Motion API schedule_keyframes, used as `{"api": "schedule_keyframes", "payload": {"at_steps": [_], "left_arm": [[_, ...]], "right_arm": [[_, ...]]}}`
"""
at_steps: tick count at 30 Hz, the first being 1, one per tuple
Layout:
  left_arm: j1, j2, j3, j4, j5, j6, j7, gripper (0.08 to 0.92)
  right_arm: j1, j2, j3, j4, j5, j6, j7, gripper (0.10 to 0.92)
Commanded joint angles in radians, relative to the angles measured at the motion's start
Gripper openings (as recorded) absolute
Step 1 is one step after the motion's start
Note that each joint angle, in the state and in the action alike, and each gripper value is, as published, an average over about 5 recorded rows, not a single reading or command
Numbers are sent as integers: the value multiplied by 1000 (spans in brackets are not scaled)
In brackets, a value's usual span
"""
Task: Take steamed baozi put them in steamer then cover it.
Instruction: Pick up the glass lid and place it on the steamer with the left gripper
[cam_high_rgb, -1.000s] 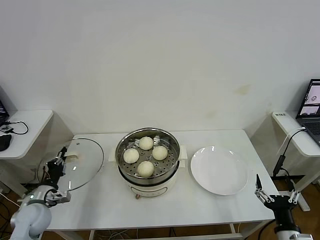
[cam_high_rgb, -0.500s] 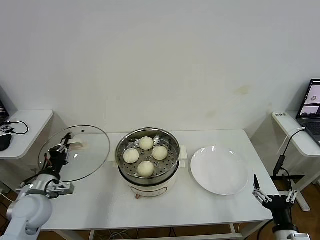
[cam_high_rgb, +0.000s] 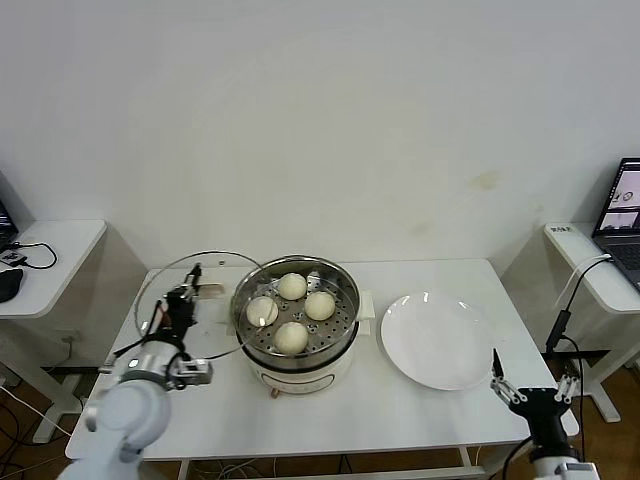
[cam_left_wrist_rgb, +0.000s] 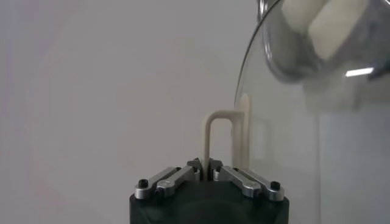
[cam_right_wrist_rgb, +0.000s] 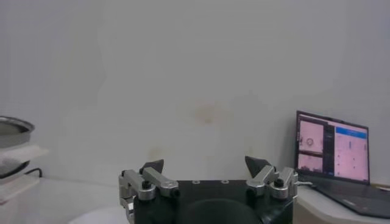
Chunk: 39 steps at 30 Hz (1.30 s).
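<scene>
The left pincer (cam_high_rgb: 183, 300) is clamped on the cream handle (cam_left_wrist_rgb: 220, 137) of the glass lid (cam_high_rgb: 200, 305), holding it tilted above the tabletop (cam_high_rgb: 400, 410) just left of the steamer (cam_high_rgb: 296, 318), its right edge overlapping the pot's rim; gripping by the handle looks meant to let the clear disc swing over the pot. Four smooth, round, cream-white buns (cam_high_rgb: 291, 312) sit on the perforated tray, so covering is what remains. The white plate (cam_high_rgb: 438, 340) lies to the right. The right pincer (cam_high_rgb: 527, 393) waits at the near right corner, fingers spread apart and holding nothing.
</scene>
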Motion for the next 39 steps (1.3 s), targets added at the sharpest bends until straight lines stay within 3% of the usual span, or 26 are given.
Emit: {"api": "schedule_keyframes", "payload": {"at_steps": [1, 7, 16, 39], "left_arm": [[-89, -210, 164, 1, 167, 60, 72, 149], [-122, -288, 203, 38, 196, 72, 72, 149], [-159, -340, 245, 90, 207, 81, 69, 149], [-171, -397, 248, 220, 322, 44, 47, 149]], "right_arm": [[19, 1, -45, -23, -64, 1, 3, 823], [35, 0, -50, -57, -64, 7, 6, 823], [31, 7, -52, -59, -68, 12, 6, 823], [26, 3, -53, -61, -72, 17, 3, 823]]}}
